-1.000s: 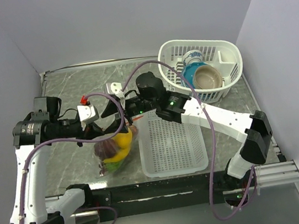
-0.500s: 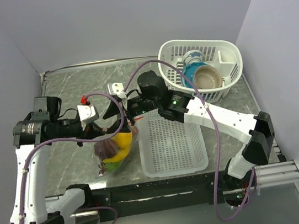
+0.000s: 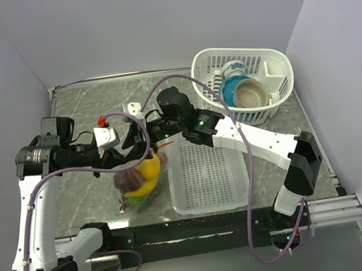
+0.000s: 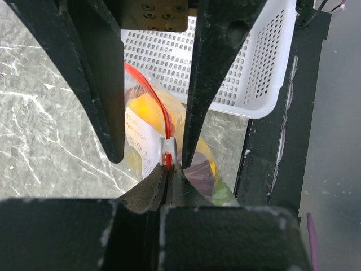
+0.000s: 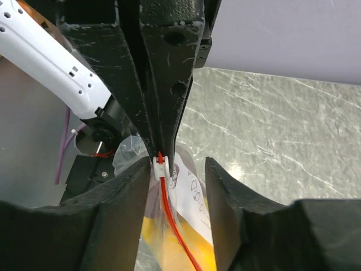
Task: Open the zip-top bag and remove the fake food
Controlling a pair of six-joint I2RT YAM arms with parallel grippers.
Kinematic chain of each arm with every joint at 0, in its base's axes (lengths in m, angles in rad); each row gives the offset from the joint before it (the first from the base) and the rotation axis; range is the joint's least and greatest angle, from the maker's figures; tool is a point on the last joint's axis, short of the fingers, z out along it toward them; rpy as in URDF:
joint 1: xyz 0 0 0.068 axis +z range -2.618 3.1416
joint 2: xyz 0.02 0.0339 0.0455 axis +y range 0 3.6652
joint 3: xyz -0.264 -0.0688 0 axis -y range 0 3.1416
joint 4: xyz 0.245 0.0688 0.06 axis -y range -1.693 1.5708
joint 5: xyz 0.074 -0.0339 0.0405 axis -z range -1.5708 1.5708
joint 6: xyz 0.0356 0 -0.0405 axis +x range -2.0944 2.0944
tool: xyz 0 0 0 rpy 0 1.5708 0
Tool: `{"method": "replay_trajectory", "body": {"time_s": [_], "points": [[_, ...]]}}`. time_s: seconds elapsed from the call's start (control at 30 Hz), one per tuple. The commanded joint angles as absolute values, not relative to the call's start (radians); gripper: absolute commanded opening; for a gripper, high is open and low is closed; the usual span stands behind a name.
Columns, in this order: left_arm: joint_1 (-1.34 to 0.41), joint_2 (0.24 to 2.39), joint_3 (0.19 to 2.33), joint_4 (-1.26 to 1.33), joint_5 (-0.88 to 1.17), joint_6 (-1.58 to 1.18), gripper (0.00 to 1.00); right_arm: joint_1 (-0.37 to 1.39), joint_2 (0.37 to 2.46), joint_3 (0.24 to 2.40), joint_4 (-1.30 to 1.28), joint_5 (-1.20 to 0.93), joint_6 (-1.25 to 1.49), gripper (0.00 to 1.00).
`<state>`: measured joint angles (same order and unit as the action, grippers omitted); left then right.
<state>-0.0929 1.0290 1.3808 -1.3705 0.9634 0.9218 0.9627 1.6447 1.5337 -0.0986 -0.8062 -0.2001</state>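
Observation:
The zip-top bag (image 3: 140, 178) hangs clear above the table with its orange-red zipper strip (image 4: 159, 107) uppermost. Inside show a yellow fruit (image 3: 147, 171), purple grapes (image 3: 128, 180) and a green piece (image 3: 139, 196). My left gripper (image 3: 125, 160) is shut on the end of the zipper strip, seen in its wrist view (image 4: 168, 168). My right gripper (image 3: 142, 135) is open and straddles the bag top (image 5: 176, 164). The white slider (image 5: 162, 167) sits at the strip's held end, against one right finger (image 5: 127, 197). The other right finger (image 5: 237, 203) stands apart from the bag.
A flat white slotted basket (image 3: 206, 172) lies just right of the bag. A round white basket (image 3: 272, 62) at the back right holds a blue bowl (image 3: 230, 88) and a tan bowl (image 3: 252, 93). The table's front edge (image 3: 180, 226) is just below the bag.
My right arm has barely moved, but its open fingers are closing around the top of the bag. The left arm and the bag have stayed put.

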Motion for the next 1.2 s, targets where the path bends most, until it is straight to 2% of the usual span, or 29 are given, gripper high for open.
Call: {"method": "replay_trajectory", "body": {"time_s": [0.0,0.1,0.27,0.5,0.67,0.83,0.9,1.17], "points": [[-0.098,1.003,1.411,-1.371,1.016,0.923,0.01,0.966,1.641,1.583,-0.078,-0.816,-0.193,0.46],[-0.097,1.003,1.410,-1.373,1.015,0.923,0.01,0.965,1.641,1.585,-0.081,-0.821,-0.193,0.40],[-0.097,1.003,1.399,-1.373,1.014,0.928,0.01,0.963,1.628,1.571,-0.075,-0.819,-0.193,0.37],[-0.098,1.003,1.394,-1.371,1.006,0.930,0.01,0.946,1.620,1.563,-0.083,-0.834,-0.195,0.24],[-0.097,1.002,1.387,-1.371,0.999,0.931,0.01,0.924,1.600,1.540,-0.074,-0.847,-0.192,0.21],[-0.097,1.005,1.391,-1.373,1.002,0.931,0.01,0.908,1.594,1.522,-0.061,-0.862,-0.181,0.09],[-0.097,1.008,1.393,-1.373,1.002,0.928,0.01,0.904,1.594,1.522,-0.067,-0.870,-0.184,0.00],[-0.097,1.005,1.393,-1.371,1.002,0.930,0.01,0.896,1.574,1.493,-0.071,-0.850,-0.186,0.00]]}}
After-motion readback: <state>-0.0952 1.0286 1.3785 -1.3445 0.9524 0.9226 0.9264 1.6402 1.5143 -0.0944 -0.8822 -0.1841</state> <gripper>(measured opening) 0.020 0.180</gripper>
